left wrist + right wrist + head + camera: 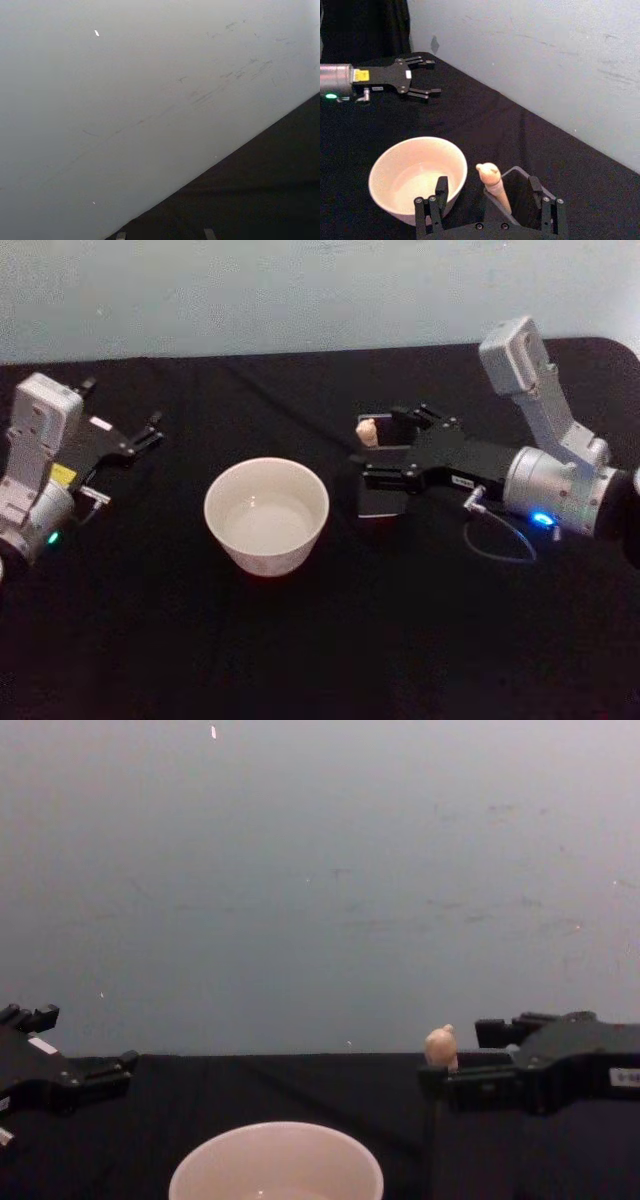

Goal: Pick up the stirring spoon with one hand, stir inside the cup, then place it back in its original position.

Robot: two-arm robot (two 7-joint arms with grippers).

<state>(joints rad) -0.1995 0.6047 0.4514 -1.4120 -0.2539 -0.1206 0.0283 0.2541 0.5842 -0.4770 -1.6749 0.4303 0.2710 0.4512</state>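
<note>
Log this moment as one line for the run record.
phase: pre-grasp | right gripper: jaws open, either side of stirring spoon | spoon: standing in holder | cup: left of holder | left gripper: parked far left, open

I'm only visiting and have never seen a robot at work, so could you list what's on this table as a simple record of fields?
surface: black cloth
cup: cream-white, round, between the two arms
holder: dark grey square box, right of the cup
stirring spoon: stands in the holder, knob end up
right gripper: open, one finger on each side of the spoon handle, not closed on it
left gripper: open, idle at the table's left, holding nothing
stage: spoon not yet lifted
</note>
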